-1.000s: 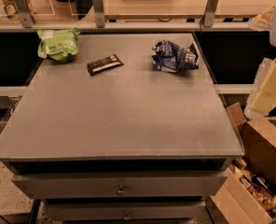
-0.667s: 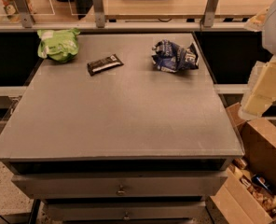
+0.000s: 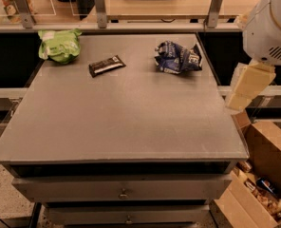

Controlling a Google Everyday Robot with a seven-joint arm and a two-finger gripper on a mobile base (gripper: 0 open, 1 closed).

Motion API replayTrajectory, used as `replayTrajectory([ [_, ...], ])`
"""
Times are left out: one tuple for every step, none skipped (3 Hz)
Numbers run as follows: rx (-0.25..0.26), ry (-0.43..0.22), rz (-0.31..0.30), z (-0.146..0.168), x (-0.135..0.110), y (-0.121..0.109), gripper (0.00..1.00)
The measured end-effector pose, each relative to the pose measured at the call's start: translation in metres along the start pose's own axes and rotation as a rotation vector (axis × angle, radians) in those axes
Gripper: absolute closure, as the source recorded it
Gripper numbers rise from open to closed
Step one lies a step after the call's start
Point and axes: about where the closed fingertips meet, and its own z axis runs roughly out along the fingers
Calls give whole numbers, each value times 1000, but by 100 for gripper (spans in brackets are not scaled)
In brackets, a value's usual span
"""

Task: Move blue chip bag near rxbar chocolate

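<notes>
In the camera view, the blue chip bag (image 3: 177, 57) is seen crumpled at the upper right of the grey table (image 3: 131, 127), close to the far right corner. The rxbar chocolate (image 3: 106, 65) lies flat at the upper middle-left, well apart from the bag, and a green chip bag (image 3: 60, 45) sits beyond it at the upper left. The gripper (image 3: 248, 87) is held at the right edge of the frame, off the table's right side and clear of everything. Whether it is wide or narrow cannot be told, and nothing is seen to be held by it.

Several risks can be judged from this layout. The crumpled foil could be pinched only by a loose fold and slip free in transit. Since the bag lies near the table's edge, it could be nudged off by a low approach from the right. The bar could be knocked away if the bag is set down on it, or the green bag could be mistaken for the target.
</notes>
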Motion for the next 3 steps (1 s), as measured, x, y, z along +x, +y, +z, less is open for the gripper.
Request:
replayTrajectory([
  [58,13,33,18,13,-13,0],
  [110,20,25,39,21,-30,0],
  [178,61,31,59,24,-52,0],
])
